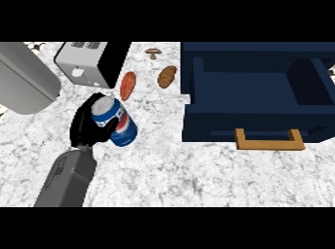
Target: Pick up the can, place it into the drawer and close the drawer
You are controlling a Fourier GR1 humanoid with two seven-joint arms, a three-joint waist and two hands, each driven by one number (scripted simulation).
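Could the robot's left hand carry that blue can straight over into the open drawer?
Probably yes: the left hand curls round the blue soda can, and bare marble counter lies between it and the open navy drawer.

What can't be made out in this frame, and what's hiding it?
- Right robot hand: not in the head view at all.
- Left robot hand: curled round the blue, red and white soda can, so the can's left side is hidden.
- Open dark blue drawer with wooden handle: its near inside is hidden behind its front wall.
- Large grey metal object at left: cut off by the edge, unidentifiable.
- Small brown item at top: too small to identify.
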